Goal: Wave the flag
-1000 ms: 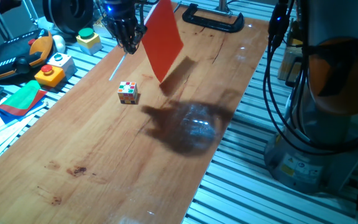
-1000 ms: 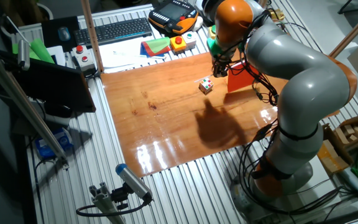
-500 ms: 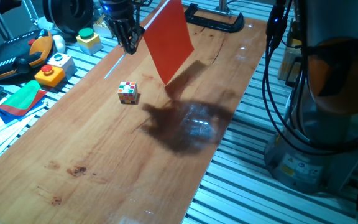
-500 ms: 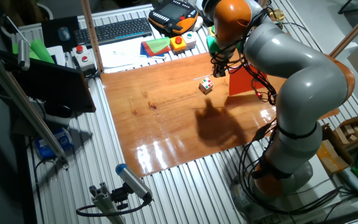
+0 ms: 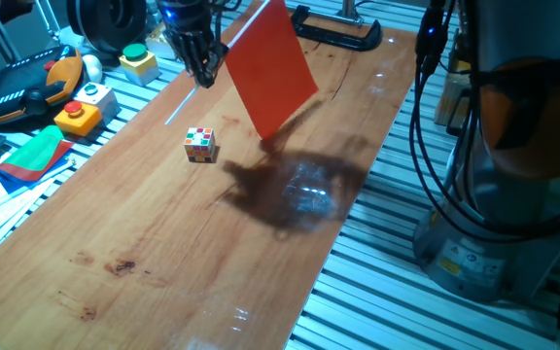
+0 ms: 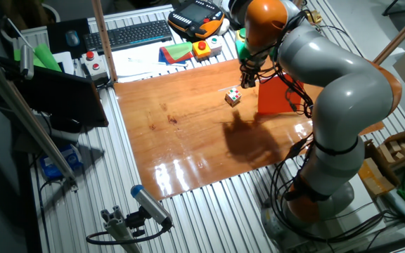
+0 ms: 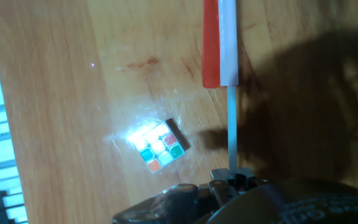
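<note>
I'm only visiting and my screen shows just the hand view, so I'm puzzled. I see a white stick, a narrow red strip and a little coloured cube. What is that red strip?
Observer: It is the flag, which you see edge-on. From one fixed view it is a broad red sheet, tilted in the air above the table.
Visitor: Is the cube touching it?
Observer: No. The cube sits on the wood, clear of the sheet.
Visitor: What holds the stick?
Observer: Dark jaws closed on the stick, at the end of a big grey and orange arm.
</note>
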{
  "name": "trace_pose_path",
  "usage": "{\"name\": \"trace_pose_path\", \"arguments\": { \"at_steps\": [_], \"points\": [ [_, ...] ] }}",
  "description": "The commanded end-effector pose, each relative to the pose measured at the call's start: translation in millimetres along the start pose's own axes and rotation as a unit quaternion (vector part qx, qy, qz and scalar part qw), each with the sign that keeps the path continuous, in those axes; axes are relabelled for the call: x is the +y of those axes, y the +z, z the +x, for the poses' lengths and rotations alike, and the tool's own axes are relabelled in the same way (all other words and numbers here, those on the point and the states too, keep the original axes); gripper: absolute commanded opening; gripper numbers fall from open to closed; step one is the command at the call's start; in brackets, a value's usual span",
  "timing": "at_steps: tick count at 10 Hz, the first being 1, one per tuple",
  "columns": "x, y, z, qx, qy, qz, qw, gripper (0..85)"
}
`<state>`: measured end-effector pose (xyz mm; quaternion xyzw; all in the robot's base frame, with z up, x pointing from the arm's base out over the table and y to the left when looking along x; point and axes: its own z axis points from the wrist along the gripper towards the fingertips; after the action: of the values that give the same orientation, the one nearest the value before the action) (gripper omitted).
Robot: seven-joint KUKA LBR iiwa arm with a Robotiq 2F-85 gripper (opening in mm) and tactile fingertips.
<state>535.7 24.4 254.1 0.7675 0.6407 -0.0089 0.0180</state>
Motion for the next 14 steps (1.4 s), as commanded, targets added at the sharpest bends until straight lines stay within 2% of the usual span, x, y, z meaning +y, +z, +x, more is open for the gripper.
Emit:
{"name": "trace_pose_path", "arguments": {
  "at_steps": [1,3,7,11,14],
  "points": [
    [0.4,0.7,-0.1,0.0,-0.002,0.0,1.0,0.7],
    [3.5,6.6,-0.5,0.002,-0.016,-0.002,1.0,0.7],
    [10.4,35.8,-1.1,0.018,-0.061,-0.013,0.998,0.7],
    [10.1,59.4,8.7,0.037,-0.09,-0.023,0.995,0.7],
    [9.9,71.5,20.9,0.032,-0.113,-0.028,0.993,0.7]
  ]
}}
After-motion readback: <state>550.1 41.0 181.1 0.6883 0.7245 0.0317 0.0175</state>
